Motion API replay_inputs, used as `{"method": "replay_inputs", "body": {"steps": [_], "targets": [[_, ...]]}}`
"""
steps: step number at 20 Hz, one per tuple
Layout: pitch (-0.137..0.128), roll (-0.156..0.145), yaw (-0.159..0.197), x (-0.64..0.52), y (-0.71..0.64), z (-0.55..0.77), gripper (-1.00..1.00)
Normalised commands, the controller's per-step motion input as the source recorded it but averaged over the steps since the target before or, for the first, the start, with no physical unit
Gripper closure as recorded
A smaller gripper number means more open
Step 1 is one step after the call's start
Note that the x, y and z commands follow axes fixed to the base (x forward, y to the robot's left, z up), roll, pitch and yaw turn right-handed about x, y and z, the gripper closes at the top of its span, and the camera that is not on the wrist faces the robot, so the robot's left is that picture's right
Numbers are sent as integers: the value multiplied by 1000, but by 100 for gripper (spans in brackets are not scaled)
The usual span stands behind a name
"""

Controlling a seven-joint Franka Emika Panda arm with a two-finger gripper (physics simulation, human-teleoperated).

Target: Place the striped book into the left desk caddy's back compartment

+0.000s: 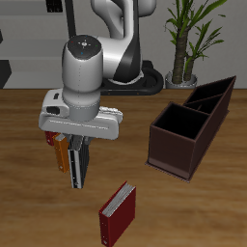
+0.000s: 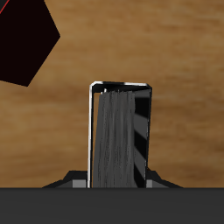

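My gripper [image 1: 79, 145] is shut on the striped book [image 1: 78, 167], which hangs upright below the fingers, above the table. In the wrist view the striped book [image 2: 121, 136] fills the middle, its grey page edges facing the camera. The left desk caddy [image 1: 189, 123], dark brown with open compartments in a row, stands on the table some way from the gripper. Its back compartment [image 1: 214, 96] is the one farthest from the table's front edge.
An orange book [image 1: 62, 154] and a dark red book [image 1: 48, 139] stand just behind the held book. Another dark red book [image 1: 118, 214] stands near the table's front edge. A dark red shape [image 2: 22, 39] shows in the wrist view. A potted plant [image 1: 183, 39] stands at the back.
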Motion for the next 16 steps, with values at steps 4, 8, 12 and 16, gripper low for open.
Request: {"method": "replay_inputs", "body": {"steps": [4,8,12,16], "targets": [[18,-33,-40,-247,285,198,100],[-50,-25,-62,-475,523,343,100],[-39,49,-29,-443,579,278,100],[-34,97,36,-560,734,90,100]]}}
